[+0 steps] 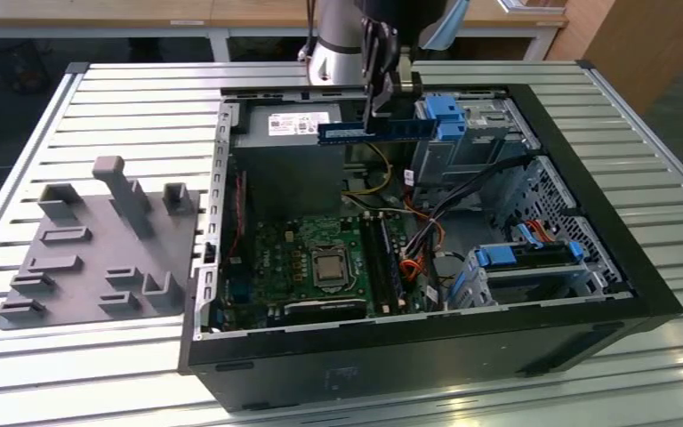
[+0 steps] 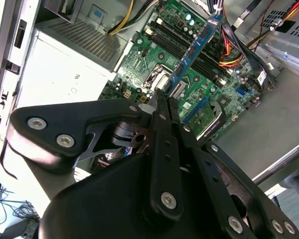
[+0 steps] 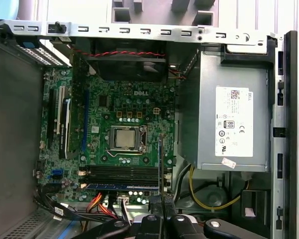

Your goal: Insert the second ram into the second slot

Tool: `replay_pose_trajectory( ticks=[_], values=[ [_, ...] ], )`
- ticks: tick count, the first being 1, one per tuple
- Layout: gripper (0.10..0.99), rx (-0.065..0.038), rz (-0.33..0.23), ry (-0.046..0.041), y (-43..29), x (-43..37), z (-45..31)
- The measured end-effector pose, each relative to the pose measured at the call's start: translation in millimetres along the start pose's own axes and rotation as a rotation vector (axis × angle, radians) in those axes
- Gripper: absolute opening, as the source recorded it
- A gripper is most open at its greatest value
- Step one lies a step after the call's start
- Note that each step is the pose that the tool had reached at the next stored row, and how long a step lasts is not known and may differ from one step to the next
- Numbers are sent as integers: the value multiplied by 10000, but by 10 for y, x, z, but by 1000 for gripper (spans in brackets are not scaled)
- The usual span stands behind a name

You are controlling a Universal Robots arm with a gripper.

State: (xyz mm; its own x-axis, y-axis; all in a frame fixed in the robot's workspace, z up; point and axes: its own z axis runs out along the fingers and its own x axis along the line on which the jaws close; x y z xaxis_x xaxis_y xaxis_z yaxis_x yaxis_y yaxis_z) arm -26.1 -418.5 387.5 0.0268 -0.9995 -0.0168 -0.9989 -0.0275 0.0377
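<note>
In the exterior view the gripper hangs at the upper centre of the frame, clamped on the middle of the second ram, which it holds level above the open case. The memory slots lie well below, toward the lower centre. The stick's long axis runs across the frame while the slots run nearly top to bottom, so the two look crosswise.

matt black fingers; ribbed metal table; bare sheet-metal case

Slatted table bears open computer case and grey, perhaps plastic, fixture
</note>
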Motion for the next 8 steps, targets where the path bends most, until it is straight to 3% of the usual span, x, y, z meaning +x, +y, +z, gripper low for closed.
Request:
replay_pose_trajectory(
  ticks=[8],
  values=[
    [129,5,296,-7,1,35,-1]
  ],
)
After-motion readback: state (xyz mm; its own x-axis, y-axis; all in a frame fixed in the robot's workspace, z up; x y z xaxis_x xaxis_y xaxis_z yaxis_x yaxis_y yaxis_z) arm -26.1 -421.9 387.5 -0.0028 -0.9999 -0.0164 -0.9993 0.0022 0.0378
